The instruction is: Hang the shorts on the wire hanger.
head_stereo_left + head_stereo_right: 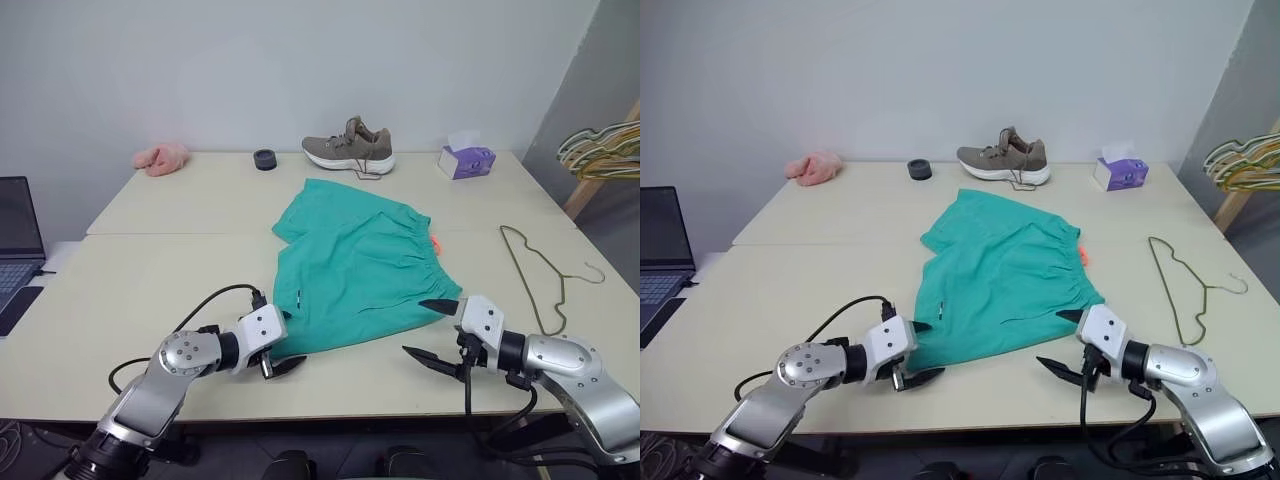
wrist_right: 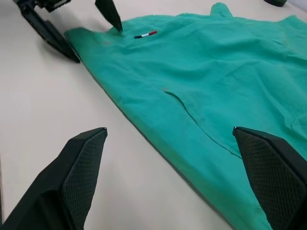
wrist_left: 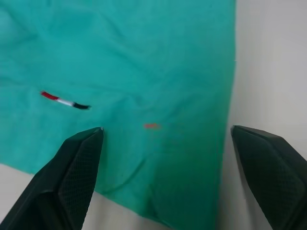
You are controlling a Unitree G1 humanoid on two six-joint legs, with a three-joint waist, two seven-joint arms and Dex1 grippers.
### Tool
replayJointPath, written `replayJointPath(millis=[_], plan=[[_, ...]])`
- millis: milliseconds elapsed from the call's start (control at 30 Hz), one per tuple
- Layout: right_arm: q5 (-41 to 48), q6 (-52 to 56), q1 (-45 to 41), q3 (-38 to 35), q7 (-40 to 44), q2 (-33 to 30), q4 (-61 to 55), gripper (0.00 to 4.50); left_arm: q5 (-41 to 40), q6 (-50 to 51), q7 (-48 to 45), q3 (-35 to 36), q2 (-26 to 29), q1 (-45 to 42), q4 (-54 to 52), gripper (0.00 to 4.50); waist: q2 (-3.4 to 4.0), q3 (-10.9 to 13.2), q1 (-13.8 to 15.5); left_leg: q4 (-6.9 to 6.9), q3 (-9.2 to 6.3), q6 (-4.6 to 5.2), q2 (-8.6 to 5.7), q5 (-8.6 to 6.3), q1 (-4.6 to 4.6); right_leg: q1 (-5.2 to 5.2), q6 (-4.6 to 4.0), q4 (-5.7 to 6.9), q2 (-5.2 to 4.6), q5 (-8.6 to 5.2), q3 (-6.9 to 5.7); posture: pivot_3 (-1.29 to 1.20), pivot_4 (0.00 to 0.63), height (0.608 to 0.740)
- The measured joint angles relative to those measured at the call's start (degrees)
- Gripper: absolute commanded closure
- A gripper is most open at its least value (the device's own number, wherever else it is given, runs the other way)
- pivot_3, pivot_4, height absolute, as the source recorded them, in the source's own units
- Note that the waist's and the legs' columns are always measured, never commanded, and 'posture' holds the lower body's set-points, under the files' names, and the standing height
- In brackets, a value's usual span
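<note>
Left wrist view: the left gripper (image 3: 165, 143) has its fingers spread wide, nothing between them, straddling the near corner of the shorts (image 3: 124, 62); one finger lies over the fabric, the other over bare table beside the hem. A small red, white and black striped tab is stitched into the cloth just ahead of the fingers.

In the right wrist view, the right gripper (image 2: 170, 143) is equally wide and empty, aimed along the near hem of the shorts, with the fabric edge running diagonally between its fingers.

In the head views, the shorts (image 1: 350, 265) lie flat at table centre. The left gripper (image 1: 285, 352) sits at their 7 o'clock corner and the right gripper (image 1: 432, 330) at their 4 o'clock corner. The wire hanger (image 1: 535, 275) lies flat on the table at 3 o'clock of the shorts, well apart from them and untouched.

Judged step: approach for a two-handed pickup; no grasp is made yet.

Next move calls for:
1. Lowering each gripper until one finger slides under the hem.
2. Closing on fabric only, not on the tabletop.
3. Lifting both corners evenly before carrying the shorts toward the hanger.
</note>
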Motion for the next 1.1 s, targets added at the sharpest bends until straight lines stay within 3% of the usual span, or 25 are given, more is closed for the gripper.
replayJointPath(millis=[67, 233, 467, 600, 700, 1033, 1067, 1100], plan=[[-2.2, -1.5, 0.5, 0.1, -0.3, -0.9, 1.2, 0.00, 0.4, -1.0, -0.1, -0.2, 0.0, -0.2, 0.7, 0.54, 0.01, 0.0, -0.1, 0.01, 0.01, 0.00, 0.00, 0.00, 0.02, 0.00, 0.12, 0.00, 0.00, -0.06, 0.00, -0.14, 0.000, 0.740], [-10.2, -6.3, -0.9, 1.3, -2.7, -2.4, 6.6, 0.00, 1.2, -3.6, 0.2, -0.5, 0.0, -0.9, 3.7, 2.14, 0.04, -0.1, -1.0, 0.03, 0.01, 0.01, 0.04, 0.01, 0.24, 0.06, 0.12, 0.04, 0.04, -0.04, -0.01, -0.15, 0.000, 0.740], [-25.5, -19.1, -13.8, 6.6, -8.2, -3.9, 20.7, 0.00, 2.2, -5.6, 2.4, 1.4, -1.1, -3.7, 9.2, 4.37, 0.06, -0.1, -2.6, 0.03, 0.11, 0.06, 0.17, 0.05, 0.24, 0.06, 0.02, 0.07, 0.15, 0.10, 0.01, -0.14, 0.000, 0.740], [-32.5, -26.1, -19.8, 11.6, -11.0, -2.5, 28.9, 0.00, 1.8, -6.6, 2.7, 2.9, -1.6, -5.6, 9.7, 4.46, 0.04, -0.1, -2.9, 0.01, 0.11, 0.04, 0.18, 0.04, -0.02, 0.00, -0.27, 0.10, 0.16, 0.27, 0.02, -0.14, 0.000, 0.740], [-36.6, -29.8, -23.9, 14.8, -13.0, -0.4, 34.2, 0.62, 1.8, -6.7, 2.8, 3.9, -2.1, -5.9, 10.2, 4.50, 0.04, -0.1, -3.3, -0.01, 0.14, 0.02, 0.18, 0.02, -0.02, -0.01, -0.27, 0.09, 0.16, 0.27, 0.05, -0.12, 0.000, 0.740], [-38.9, -35.5, -28.8, 16.9, -13.9, 1.9, 43.4, 4.17, 1.5, -7.5, 2.5, 5.7, -2.5, -5.4, 10.1, 4.50, 0.04, -0.1, -3.3, 0.02, 0.10, 0.02, 0.18, 0.02, -0.01, 0.02, -0.27, 0.12, 0.15, 0.28, 0.02, -0.10, 0.000, 0.740], [-38.2, -35.8, -28.8, 16.9, -13.2, 1.9, 43.4, 4.47, 1.4, -7.5, 2.4, 5.9, -2.2, -5.3, 10.1, 4.50, 0.03, -0.1, -3.3, 0.02, 0.09, 0.02, 0.18, 0.02, -0.01, 0.02, -0.28, 0.12, 0.16, 0.28, 0.02, -0.10, 0.000, 0.740], [-37.7, -36.2, -28.9, 16.9, -12.1, 1.9, 43.4, 4.47, 1.1, -7.6, 1.8, 6.2, -1.7, -5.0, 10.0, 4.50, 0.03, -0.1, -3.3, 0.02, 0.09, 0.02, 0.18, 0.02, -0.01, 0.02, -0.27, 0.12, 0.16, 0.28, 0.02, -0.10, 0.000, 0.740]])
